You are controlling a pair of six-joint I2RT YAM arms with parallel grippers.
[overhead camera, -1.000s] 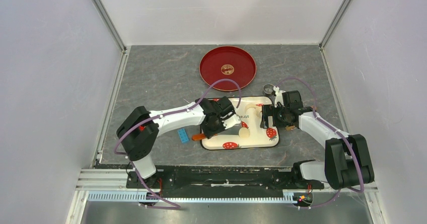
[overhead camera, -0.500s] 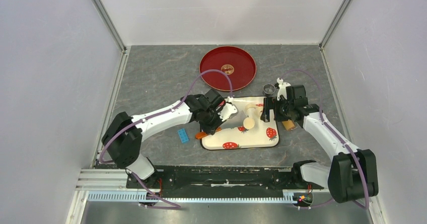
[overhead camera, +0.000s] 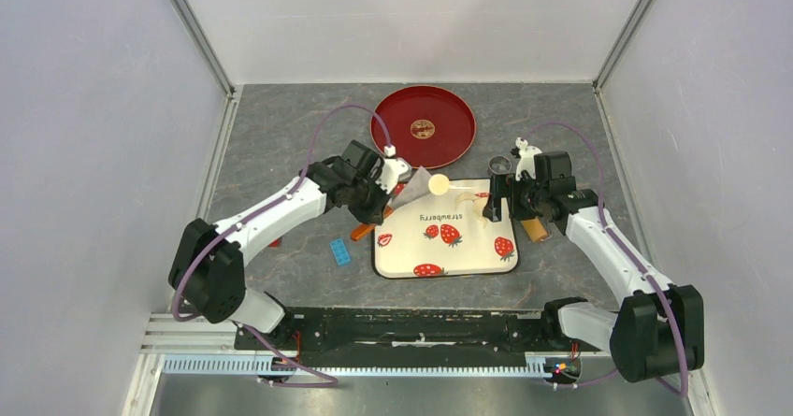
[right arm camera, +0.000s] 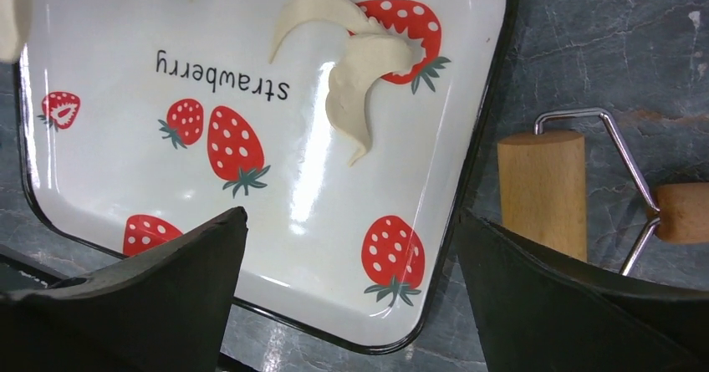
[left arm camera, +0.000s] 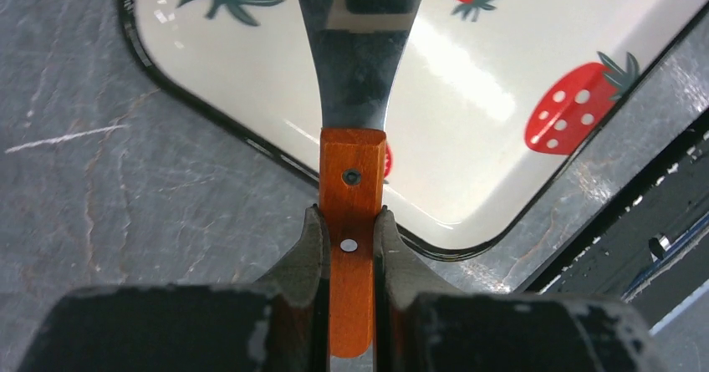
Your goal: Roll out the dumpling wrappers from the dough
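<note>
Left tool [left arm camera: 351, 226]: clamped on orange-handled metal spatula [left arm camera: 352, 159], levelled to carry pale round dough wrapper [overhead camera: 438, 184].
Right tool [right arm camera: 351, 217]: gaped over cream dough scrap [right arm camera: 361, 75].

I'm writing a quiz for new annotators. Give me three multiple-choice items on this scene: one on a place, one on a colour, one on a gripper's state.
1. Where does the round dumpling wrapper lie?
A) inside the metal ring
B) on the spatula blade
C) on the grey tabletop

2. What colour is the round tray at the back?
A) red
B) blue
C) green

3. How is the right gripper?
A) shut on the roller
B) shut on dough
C) open, holding nothing

Answers: 1 B, the disc sits on the blade, whose handle the left gripper clamps. 2 A, the top view shows it red. 3 C, its fingers stand wide apart with nothing between them.
</note>
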